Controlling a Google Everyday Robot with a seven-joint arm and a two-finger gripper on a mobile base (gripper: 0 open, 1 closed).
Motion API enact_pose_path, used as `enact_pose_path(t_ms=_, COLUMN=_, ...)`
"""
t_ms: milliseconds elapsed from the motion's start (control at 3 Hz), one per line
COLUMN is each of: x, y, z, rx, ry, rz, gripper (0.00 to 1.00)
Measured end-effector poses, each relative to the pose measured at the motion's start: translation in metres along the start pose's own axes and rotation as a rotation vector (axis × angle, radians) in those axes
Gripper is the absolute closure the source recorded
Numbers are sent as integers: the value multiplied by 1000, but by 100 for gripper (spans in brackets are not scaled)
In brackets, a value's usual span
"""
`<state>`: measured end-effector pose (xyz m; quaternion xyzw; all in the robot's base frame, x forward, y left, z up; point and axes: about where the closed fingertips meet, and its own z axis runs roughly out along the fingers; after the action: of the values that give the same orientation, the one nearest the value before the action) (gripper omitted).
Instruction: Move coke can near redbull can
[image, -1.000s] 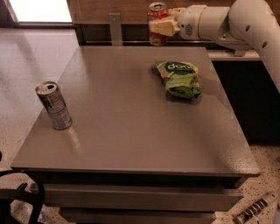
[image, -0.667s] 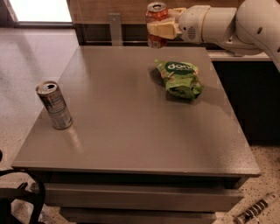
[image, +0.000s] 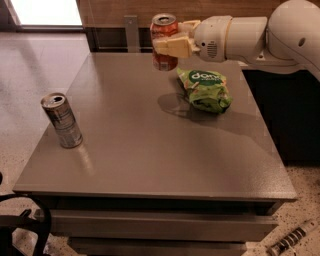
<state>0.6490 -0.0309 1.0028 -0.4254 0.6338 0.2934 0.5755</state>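
The orange-red coke can with a silver top (image: 164, 29) hangs in the air at the upper middle of the frame, above the far part of the flat grey worktop (image: 150, 165). The cream-white gripper (image: 161, 46) reaches in from the right, and its jaws pinch the can at mid-height. The slim grey-silver redbull can (image: 62, 121) stands upright at the left, well apart. I judge two risks. The can may slip on the long way across if the hold is loose. Set down too close, it may knock over the slim can, which looks easy to tip. The crumpled green snack bag (image: 204, 89) lies right of centre, outside that path.
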Motion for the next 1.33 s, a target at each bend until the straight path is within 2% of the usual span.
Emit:
enact_pose_path(t_ms=333, x=11, y=29, z=12, rx=-100, ry=5, rz=28, gripper=100)
enact_pose_path(t_ms=667, x=11, y=29, z=13, rx=-101, ry=5, rz=28, gripper=100)
enact_pose_path(t_ms=1000, x=12, y=44, z=14, rx=-100, ry=2, rz=39, gripper=100)
enact_pose_path(t_ms=1333, x=18, y=84, z=21, rx=-124, ry=-2, rz=56, gripper=100)
